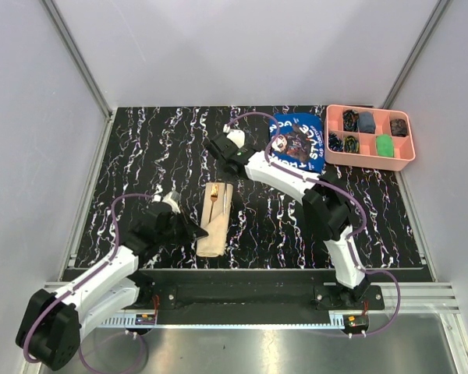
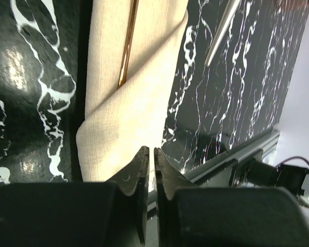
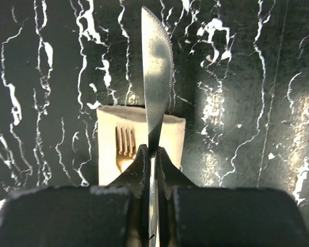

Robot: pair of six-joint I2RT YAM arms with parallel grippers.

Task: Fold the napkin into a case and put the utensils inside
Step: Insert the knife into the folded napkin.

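**Case and utensils on the counter.** The case [image 1: 215,222], a narrow beige packet, lies lengthwise on the black marbled counter [image 1: 140,156] between the two arms. A gold fork [image 1: 216,198] is tucked under its diagonal flap, tines toward the far end. The right tool [image 3: 150,152], over that far end, is clenched on a steel knife [image 3: 157,77] whose blade reaches past the cloth. The left tool [image 2: 150,153] sits at the near end, fingers closed to a slit. Whether cloth lies between them cannot be told.
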